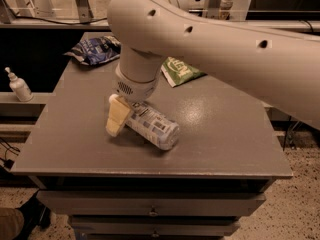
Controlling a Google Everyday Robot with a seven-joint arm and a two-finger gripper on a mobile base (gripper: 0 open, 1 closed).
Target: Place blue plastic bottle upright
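The blue plastic bottle [152, 127] lies on its side near the middle of the grey table [225, 134]. It is clear, with a pale blue-and-white label. Its white cap [113, 99] points to the back left and its base to the front right. My gripper [119, 115] hangs from the big white arm [200, 34] and is down at the bottle's cap end, with its cream-coloured tip on the near side of the neck, close to the table top. The arm hides the far side of the bottle's neck.
A dark blue snack bag [95, 49] lies at the table's back left, and a green snack bag [181, 72] at the back middle, partly under the arm. A small white pump-top bottle [19, 86] stands on a ledge left of the table. Drawers [150, 211] are below the front edge.
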